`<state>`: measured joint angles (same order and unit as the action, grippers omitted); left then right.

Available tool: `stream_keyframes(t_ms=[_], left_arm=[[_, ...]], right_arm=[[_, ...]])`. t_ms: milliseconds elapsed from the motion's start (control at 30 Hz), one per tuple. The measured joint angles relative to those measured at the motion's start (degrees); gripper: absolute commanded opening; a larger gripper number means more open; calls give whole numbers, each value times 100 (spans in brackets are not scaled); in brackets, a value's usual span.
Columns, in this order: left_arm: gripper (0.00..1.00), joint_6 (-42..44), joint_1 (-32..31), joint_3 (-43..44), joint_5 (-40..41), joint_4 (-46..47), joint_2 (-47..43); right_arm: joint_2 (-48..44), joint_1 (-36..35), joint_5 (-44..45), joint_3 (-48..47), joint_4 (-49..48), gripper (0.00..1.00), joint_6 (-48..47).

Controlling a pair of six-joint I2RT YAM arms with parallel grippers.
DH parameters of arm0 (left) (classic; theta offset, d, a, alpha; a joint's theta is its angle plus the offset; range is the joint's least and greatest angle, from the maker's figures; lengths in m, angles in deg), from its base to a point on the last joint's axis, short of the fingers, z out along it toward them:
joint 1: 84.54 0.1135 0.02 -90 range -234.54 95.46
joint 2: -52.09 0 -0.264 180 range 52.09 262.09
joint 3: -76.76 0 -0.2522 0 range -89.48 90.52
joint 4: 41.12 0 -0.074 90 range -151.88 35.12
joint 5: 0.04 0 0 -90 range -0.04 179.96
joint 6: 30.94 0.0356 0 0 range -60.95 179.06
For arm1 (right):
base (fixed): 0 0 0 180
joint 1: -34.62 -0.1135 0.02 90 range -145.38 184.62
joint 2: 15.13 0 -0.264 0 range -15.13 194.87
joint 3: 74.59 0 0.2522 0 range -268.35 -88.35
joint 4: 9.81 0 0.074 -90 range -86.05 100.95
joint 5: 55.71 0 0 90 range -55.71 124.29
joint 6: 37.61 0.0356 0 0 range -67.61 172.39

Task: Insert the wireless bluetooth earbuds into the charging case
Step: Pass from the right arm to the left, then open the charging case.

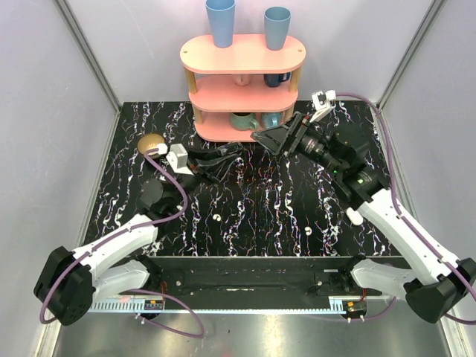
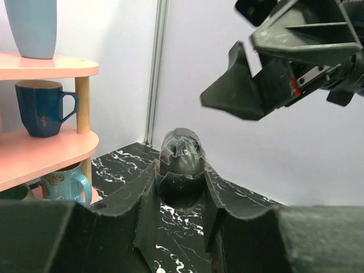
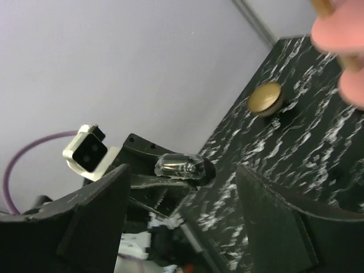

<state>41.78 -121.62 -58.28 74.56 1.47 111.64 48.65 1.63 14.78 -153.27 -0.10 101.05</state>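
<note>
A small rounded oval charging case (image 2: 181,154), dark with a glossy, clear-looking top, is clamped between the closed-in fingers of the left gripper (image 2: 181,187). It is held clear of the black marble-patterned table (image 1: 126,201), towards the middle of the far edge and just in front of the pink three-tier shelf (image 1: 223,58). In the left wrist view its long axis stands upright between the fingers, with the domed end protruding above them. Whether its lid is open cannot be told.

The right gripper (image 1: 264,143) is spread wide, with nothing between its fingers. It is aimed at the case from the right, near it but apart, so that in the right wrist view the case sits centred in the gap.

Two tiny white bean-shaped earbuds (image 1: 216,218) can be made out only from overhead. One lies towards the near edge, a little left of the middle, and the second (image 1: 306,230) lies towards the near edge, right of the middle. Both are on the table, well apart from either gripper and from the case.

Since the left gripper is occupied by the case, the pick is judged to fall to the free right gripper. Of the two, the right-hand earbud lies nearer that arm, behind and below where its fingers now point. The gripper would therefore have to be drawn back towards the near edge and lowered.
</note>
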Motion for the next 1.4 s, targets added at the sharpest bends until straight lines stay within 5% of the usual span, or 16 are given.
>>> stream_keyframes(t_ms=[167, 367, 1400], left_arm=[[0, -605, 345, -96, -531, 625, 109], [0, -1097, 448, -162, -1062, 1377, 398], [0, -1434, 448, -271, -1661, 1665, 968]], right_arm=[[-92, 0, -116, -625, 911, 80, -1637], [76, 4, -667, -774, 1641, 77, -2559], [590, -39, -1510, -826, 1832, 71, -2785]])
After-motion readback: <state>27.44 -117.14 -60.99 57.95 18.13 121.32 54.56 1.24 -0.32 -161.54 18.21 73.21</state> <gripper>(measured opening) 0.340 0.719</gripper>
